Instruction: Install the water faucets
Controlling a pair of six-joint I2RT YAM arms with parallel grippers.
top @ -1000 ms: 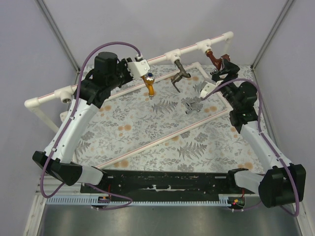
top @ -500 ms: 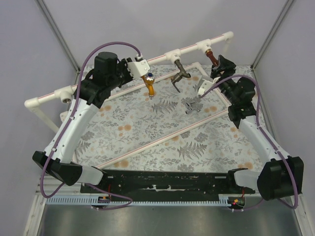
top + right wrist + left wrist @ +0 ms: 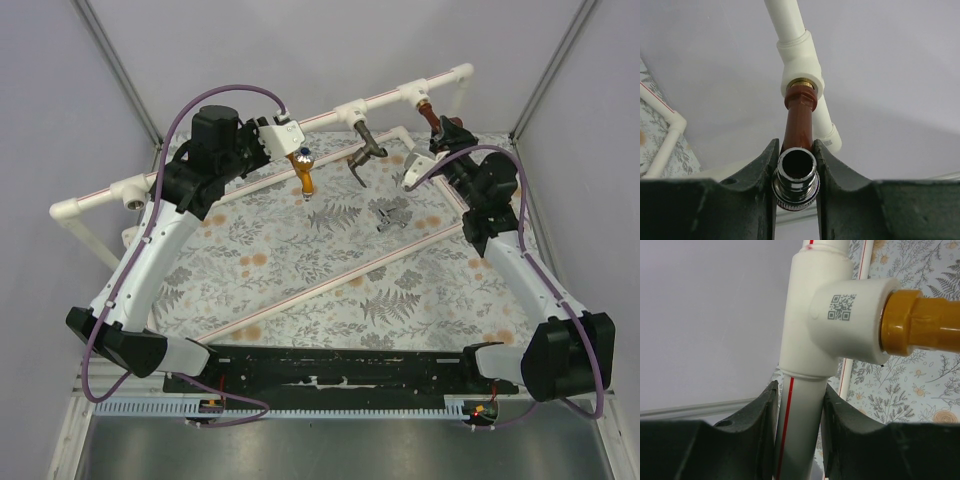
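Right gripper [image 3: 795,146] has swung in and now clamps the reddish-brown metal faucet [image 3: 799,114] between its fingers, threaded end seated ahead in the white plastic T-fitting [image 3: 800,60] (tightening seems next), while left gripper [image 3: 800,390] squeezes the white pipe [image 3: 795,435].

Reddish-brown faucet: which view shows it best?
Right wrist: the reddish-brown faucet runs close up from the T-fitting down into the right end effector. Top external shows it small, with the spout end hidden. Left wrist misses it.

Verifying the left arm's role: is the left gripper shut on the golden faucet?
No, the left gripper clamps the white pipe below the T-fitting, not the golden faucet.
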